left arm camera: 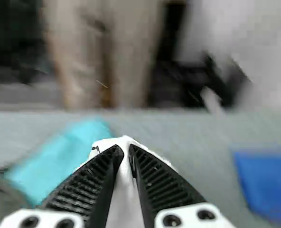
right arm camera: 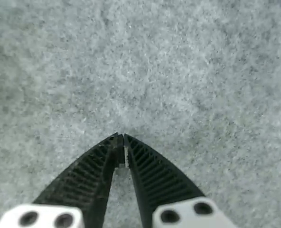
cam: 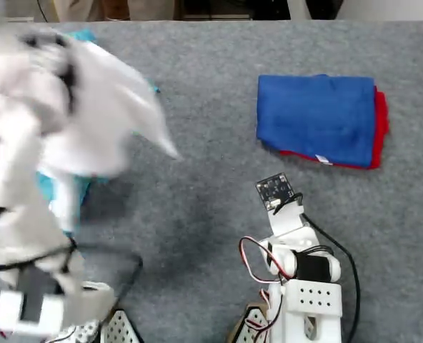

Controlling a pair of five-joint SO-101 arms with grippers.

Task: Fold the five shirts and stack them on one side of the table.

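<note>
While your left gripper (left arm camera: pixel 124 148) is clamping its black fingers (left arm camera: pixel 100 173) shut on a fold of the white shirt (cam: pixel 104 121), you are holding the following stock on the grey table (cam: pixel 211 71). Item one, white shirt: it is hanging bunched and blurred at about 10 o'clock in the high view, with a loose corner trailing toward the table's centre, and it is showing as white cloth pinched between the jaws in the left wrist view. Item two, teal shirt (cam: pixel 54 189): it is lying at about 9 o'clock, mostly covered by the white shirt and the left arm (cam: pixel 26 236). Item three, blue shirt (cam: pixel 315 118): it is sitting folded at about 2 o'clock, well apart from the white shirt. Item four, red shirt (cam: pixel 381 128): it is lying folded directly under the blue shirt, its edge peeking out along the stack's 3 o'clock and 5 o'clock sides. Item five, right arm (cam: pixel 297 264): it is sitting tucked back at about 5 o'clock, near the stack but not touching it. Your right gripper (right arm camera: pixel 120 140) is pressing its fingertips together on nothing, pointing down at bare grey felt.
</note>
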